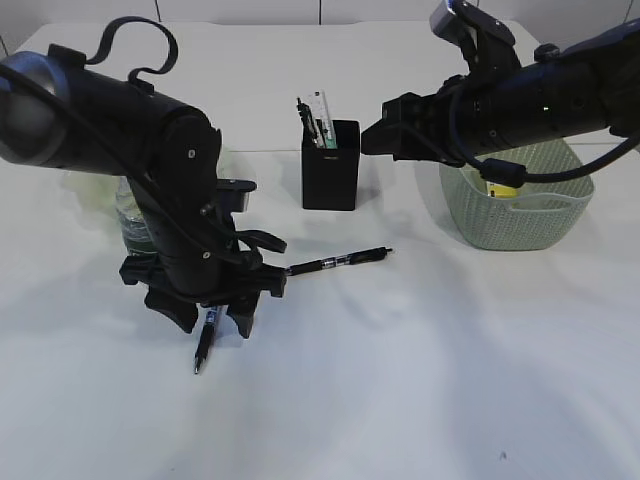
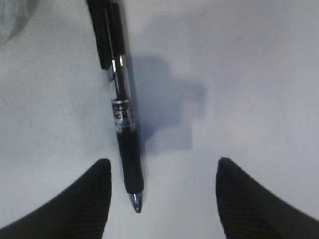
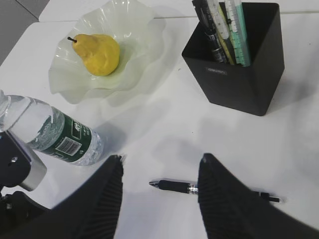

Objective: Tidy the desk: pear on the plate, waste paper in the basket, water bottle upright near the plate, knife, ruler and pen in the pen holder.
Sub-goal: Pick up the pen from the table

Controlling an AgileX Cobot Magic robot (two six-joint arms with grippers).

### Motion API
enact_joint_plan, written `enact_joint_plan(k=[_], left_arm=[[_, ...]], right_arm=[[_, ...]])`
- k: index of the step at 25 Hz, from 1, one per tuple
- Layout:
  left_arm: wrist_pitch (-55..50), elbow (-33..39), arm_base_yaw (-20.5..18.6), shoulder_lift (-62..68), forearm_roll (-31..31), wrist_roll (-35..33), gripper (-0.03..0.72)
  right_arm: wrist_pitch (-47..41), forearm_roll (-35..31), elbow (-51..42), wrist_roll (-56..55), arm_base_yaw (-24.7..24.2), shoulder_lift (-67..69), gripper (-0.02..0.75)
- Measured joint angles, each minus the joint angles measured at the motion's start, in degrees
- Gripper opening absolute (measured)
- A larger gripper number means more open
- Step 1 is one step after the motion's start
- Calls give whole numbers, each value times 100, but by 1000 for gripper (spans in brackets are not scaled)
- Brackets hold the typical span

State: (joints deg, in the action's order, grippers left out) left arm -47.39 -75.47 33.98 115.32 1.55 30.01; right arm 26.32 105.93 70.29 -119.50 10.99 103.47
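Note:
My left gripper (image 1: pixel 213 322) (image 2: pixel 162 169) is open, low over the table, astride the tip end of a black pen (image 1: pixel 204 345) (image 2: pixel 122 114); the tip lies nearer the left finger. A second black pen (image 1: pixel 340 262) (image 3: pixel 214 189) lies near the table's middle. My right gripper (image 1: pixel 378 138) (image 3: pixel 159 164) is open and empty, held high beside the black pen holder (image 1: pixel 330 165) (image 3: pixel 244 79), which holds a ruler (image 3: pixel 238 30) and other long items. The yellow pear (image 3: pixel 97 54) sits on the clear plate (image 3: pixel 134 30). The water bottle (image 1: pixel 135 225) (image 3: pixel 60 137) appears upright beside the plate.
A pale green basket (image 1: pixel 520 215) stands at the right under the right arm, with a yellow item (image 1: pixel 500 188) showing inside. The bulky left arm (image 1: pixel 110 110) hides most of the plate in the exterior view.

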Motion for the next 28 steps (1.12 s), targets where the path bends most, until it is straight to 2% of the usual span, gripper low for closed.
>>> enact_joint_plan(k=[21, 28], left_arm=[[23, 0, 0, 358, 104, 0, 466], [152, 0, 0, 358, -116, 12, 466]], right_arm=[[0, 0, 0, 0, 0, 0, 369], [0, 0, 0, 0, 0, 0, 369]])
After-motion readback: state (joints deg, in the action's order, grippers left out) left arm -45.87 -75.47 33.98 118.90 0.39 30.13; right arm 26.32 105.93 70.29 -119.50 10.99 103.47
